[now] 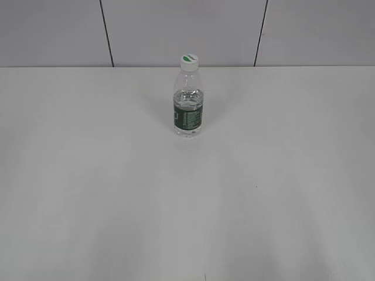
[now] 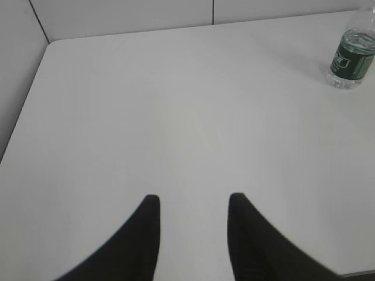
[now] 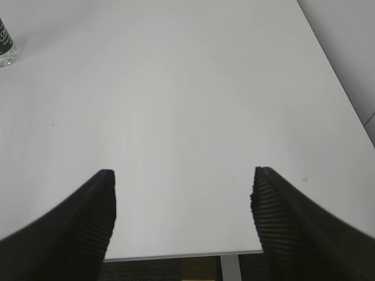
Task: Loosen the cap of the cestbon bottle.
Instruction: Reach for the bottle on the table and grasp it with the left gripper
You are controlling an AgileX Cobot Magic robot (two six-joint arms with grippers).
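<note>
— Where was the cestbon bottle (image 1: 188,105)?

— It stood upright on the white worktop (image 1: 117,187), toward the far edge and roughly midway between the left and right edges. Its dark green label band wrapped the lower body, and water showed through the clear plastic above it.

— And the cap (image 1: 188,61)?

— It sat on the neck, white with a green leaf mark on top. Nothing was touching it.

— What about the left end effector (image 2: 190,205)?

— Its two dark fingers were spread apart with bare worktop between them, holding nothing. It was near the front of the worktop, well apart from the bottle, which appeared at the upper right of the left wrist view with its top cut off by the frame.

— The right end effector (image 3: 183,178)?

— Spread wider, also empty, its ribbed fingers (image 3: 293,222) over the near edge of the worktop. Only a sliver of the bottle's base showed at the far left of that view.

— Did either arm show in the exterior view?

— No.
</note>
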